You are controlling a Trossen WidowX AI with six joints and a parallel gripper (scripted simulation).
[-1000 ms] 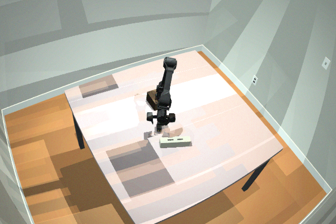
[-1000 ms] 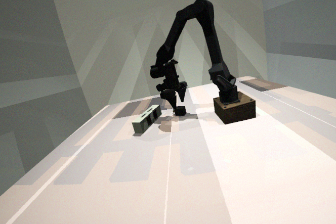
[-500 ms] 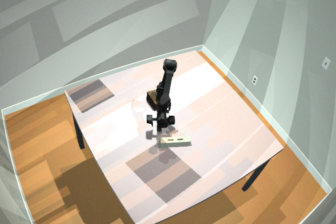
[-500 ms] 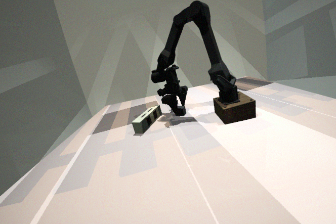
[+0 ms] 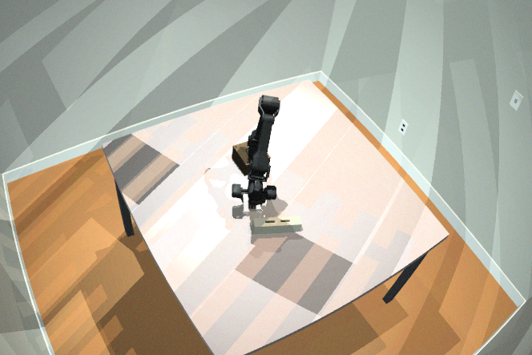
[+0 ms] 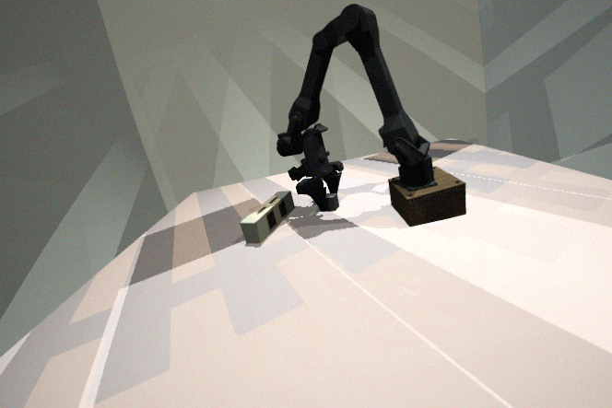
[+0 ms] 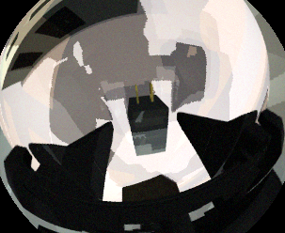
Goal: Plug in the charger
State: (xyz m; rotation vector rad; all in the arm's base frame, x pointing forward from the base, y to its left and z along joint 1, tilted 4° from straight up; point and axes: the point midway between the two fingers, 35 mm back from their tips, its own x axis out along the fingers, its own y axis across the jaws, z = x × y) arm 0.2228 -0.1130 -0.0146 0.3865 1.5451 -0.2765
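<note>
The charger point(image 6: 333, 202) point(image 7: 148, 115) is a small dark block lying on the table. In the wrist view its two brass prongs point up the picture, away from the arm's base. The gripper point(image 6: 329, 200) point(image 7: 145, 117) is open and low over the table, with a finger on each side of the charger and gaps visible in the wrist view. In the top view the gripper mostly hides the charger. The pale green power strip point(image 5: 276, 227) point(image 6: 253, 231) point(image 7: 39, 44) lies just beyond the gripper, with dark slots on top and dark squares on its side.
The arm's wooden base block point(image 5: 241, 157) point(image 6: 429, 204) point(image 7: 150, 189) stands behind the gripper, on the side opposite the strip. Patches of light and shadow cross the table point(image 5: 369, 196) point(image 6: 346, 324). The table's edges lie well beyond the strip.
</note>
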